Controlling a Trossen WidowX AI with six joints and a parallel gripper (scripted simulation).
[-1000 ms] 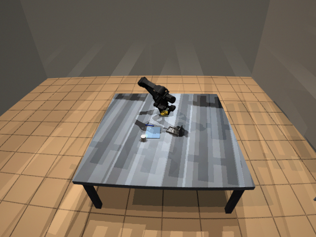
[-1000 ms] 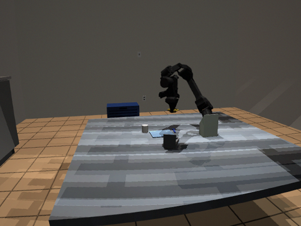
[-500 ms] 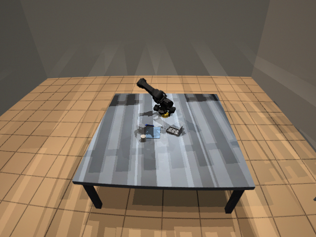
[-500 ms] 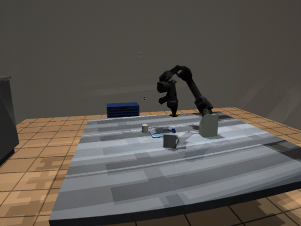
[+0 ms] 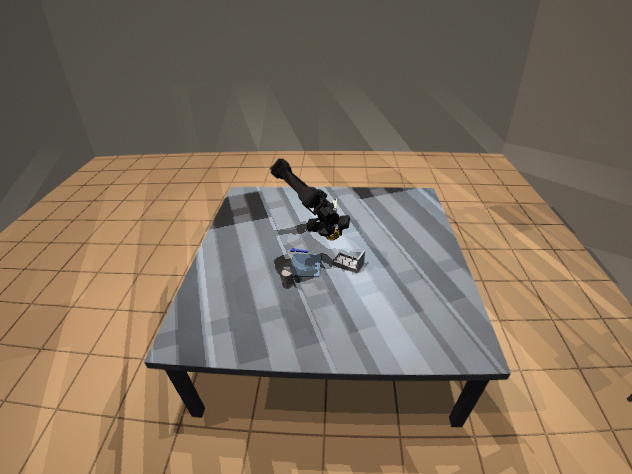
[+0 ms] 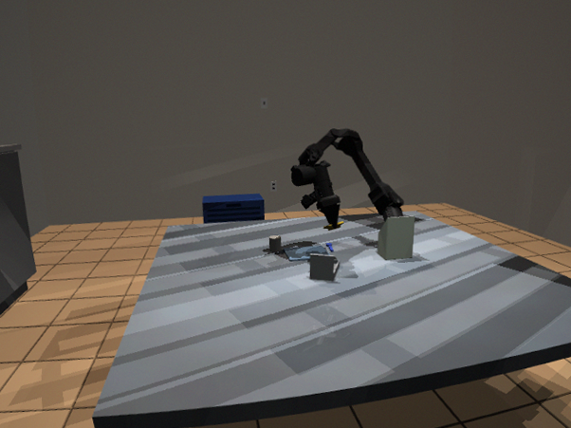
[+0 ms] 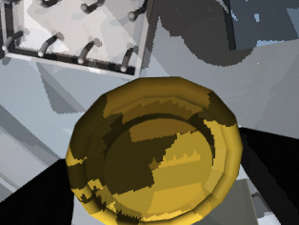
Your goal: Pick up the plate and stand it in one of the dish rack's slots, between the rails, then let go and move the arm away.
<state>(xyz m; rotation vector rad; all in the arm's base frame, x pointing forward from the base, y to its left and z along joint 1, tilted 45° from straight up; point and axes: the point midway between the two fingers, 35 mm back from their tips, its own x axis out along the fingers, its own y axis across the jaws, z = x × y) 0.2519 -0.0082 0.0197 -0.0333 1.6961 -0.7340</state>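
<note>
The yellow plate (image 5: 333,234) (image 6: 331,226) (image 7: 157,167) is held in the air, close to flat and a little tilted in the exterior view, with its hollow face towards the wrist camera. My gripper (image 5: 330,230) (image 6: 333,222) (image 7: 153,153) is shut on the plate, with one dark finger at each side of its rim. The dish rack (image 5: 360,263) (image 6: 322,267) (image 7: 109,30) stands on the table, lower than the plate and in front of it in the top view. Its short upright pegs show at the upper left of the wrist view. The plate is outside the rack.
A blue mat (image 5: 312,271) (image 6: 296,257) (image 7: 271,29) lies beside the rack. A small blue object (image 5: 299,250) (image 6: 329,247) lies near the mat's edge. A cup (image 5: 286,276) (image 6: 274,243) stands at its far side. A pale grey-green block (image 6: 396,238) stands near the arm's base.
</note>
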